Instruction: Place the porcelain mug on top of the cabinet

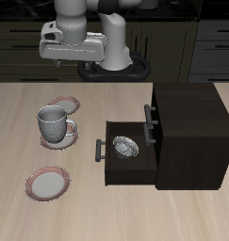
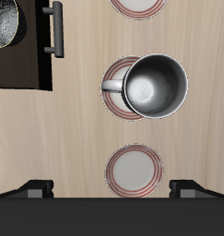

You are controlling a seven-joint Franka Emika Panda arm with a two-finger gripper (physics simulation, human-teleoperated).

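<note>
The porcelain mug stands upright on a pink-rimmed plate on the tabletop, well apart from the cabinet and off to the side its open drawer faces. In the wrist view the mug shows its hollow, handle pointing toward the drawer, the plate peeking out around it. The end effector hangs high above the mug, touching nothing; its fingertips sit wide apart at the frame's edge, nothing between them. The cabinet's drawer is pulled out toward the mug, and a small patterned silver bowl lies inside it. Two more plates flank the mug: one nearer the tabletop's front edge, one farther back. The cabinet's flat top is bare.
</note>
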